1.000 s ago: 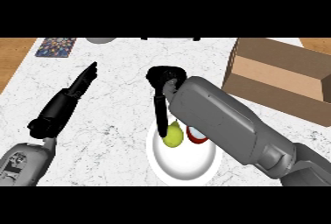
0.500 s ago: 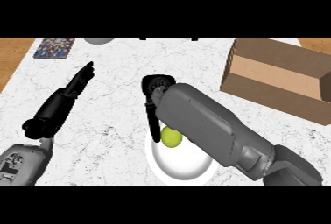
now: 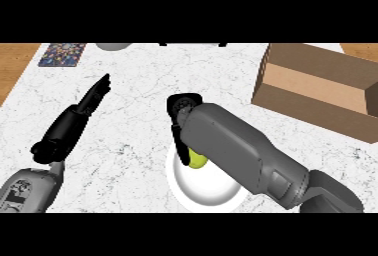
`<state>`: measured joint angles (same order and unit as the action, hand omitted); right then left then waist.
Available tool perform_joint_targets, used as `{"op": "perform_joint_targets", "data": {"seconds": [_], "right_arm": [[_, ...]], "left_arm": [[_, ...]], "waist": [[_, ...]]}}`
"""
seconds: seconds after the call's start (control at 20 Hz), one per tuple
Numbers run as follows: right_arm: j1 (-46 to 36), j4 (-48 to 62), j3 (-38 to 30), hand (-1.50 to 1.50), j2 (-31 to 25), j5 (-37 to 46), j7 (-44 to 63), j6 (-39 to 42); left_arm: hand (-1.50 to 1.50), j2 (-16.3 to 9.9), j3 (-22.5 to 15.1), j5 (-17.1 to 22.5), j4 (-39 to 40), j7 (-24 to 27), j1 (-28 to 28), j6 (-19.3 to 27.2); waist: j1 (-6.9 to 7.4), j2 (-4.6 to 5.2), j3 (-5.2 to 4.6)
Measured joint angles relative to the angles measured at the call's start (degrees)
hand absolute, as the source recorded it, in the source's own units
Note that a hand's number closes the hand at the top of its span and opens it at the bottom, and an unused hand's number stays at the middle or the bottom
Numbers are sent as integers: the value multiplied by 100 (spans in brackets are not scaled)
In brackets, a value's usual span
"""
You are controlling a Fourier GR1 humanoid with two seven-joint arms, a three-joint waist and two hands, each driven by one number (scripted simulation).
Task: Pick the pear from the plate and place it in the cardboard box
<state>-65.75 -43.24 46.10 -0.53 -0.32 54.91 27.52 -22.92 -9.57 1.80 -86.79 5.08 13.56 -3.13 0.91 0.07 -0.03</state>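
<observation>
Pear (image 3: 196,160) not yet lifted off plate (image 3: 210,192), right hand (image 3: 181,107) over it, grip hidden; left hand (image 3: 77,117) flat open; box (image 3: 317,90) far right awaits.

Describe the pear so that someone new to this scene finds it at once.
Start from the white plate at the lower middle of the counter. The pear lies at its upper left rim, partly hidden under the right hand. It is the only yellow-green thing there.
</observation>
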Motion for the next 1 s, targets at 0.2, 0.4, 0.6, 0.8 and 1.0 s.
{"op": "perform_joint_targets", "data": {"seconds": [0.2,0.4,0.6,0.8,1.0], "right_arm": [[66,47,97,-150,1,50,17,-3],[168,136,224,-150,2,143,-29,-19],[385,108,227,-150,12,280,-123,-33],[599,102,206,-150,19,411,-220,-37],[763,153,298,-150,23,487,-253,-78]], "left_arm": [[0,-11,154,2,60,-13,75,-87],[0,94,169,-109,124,1,94,-91],[0,120,232,-142,-39,-53,-6,-189],[0,202,284,-221,-42,-42,-48,-240],[0,252,320,-276,-142,-60,-129,-313]], "waist": [[-6,-1,0],[-2,3,1],[-8,0,2],[-14,0,2],[5,3,2]]}}
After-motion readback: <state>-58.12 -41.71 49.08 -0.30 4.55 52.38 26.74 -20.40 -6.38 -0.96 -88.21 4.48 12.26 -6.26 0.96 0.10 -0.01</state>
